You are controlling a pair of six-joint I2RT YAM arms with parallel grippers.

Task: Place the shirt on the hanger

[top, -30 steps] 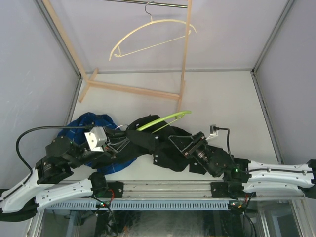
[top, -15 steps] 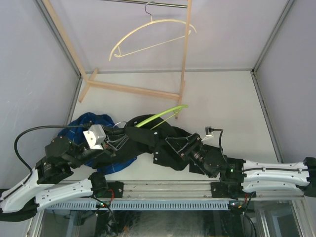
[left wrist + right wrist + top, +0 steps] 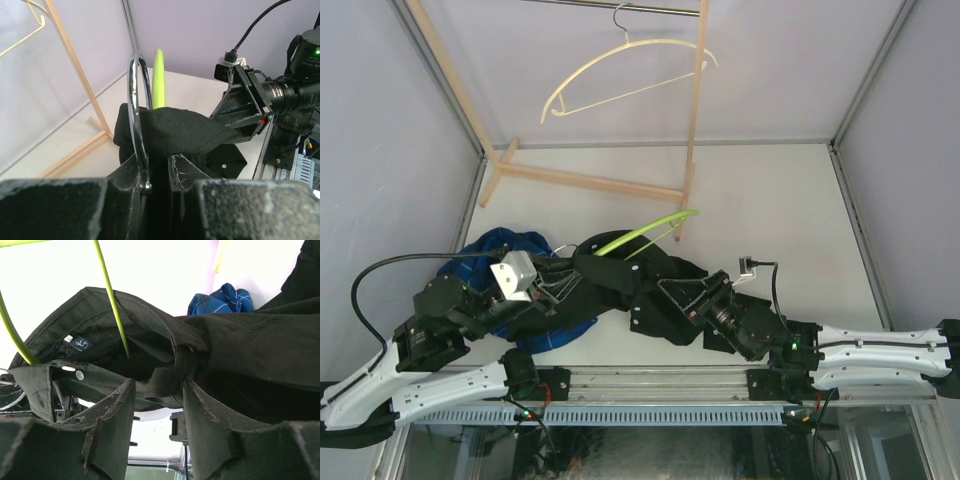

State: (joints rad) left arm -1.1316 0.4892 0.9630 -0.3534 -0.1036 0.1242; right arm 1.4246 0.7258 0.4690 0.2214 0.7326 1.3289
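The hanger (image 3: 645, 232) is lying with its long axis running near-left to far-right, its bare green end pointing at the wooden rack (image 3: 590, 182). The shirt (image 3: 620, 285) is draping over its other end above the table (image 3: 770, 200), beside a blue plaid shirt (image 3: 505, 245). The left gripper (image 3: 155, 172) is pinching the shirt beside the hanger's metal hook. The right gripper (image 3: 157, 390) is standing part-open astride a shirt fold, with a gap showing on one side.
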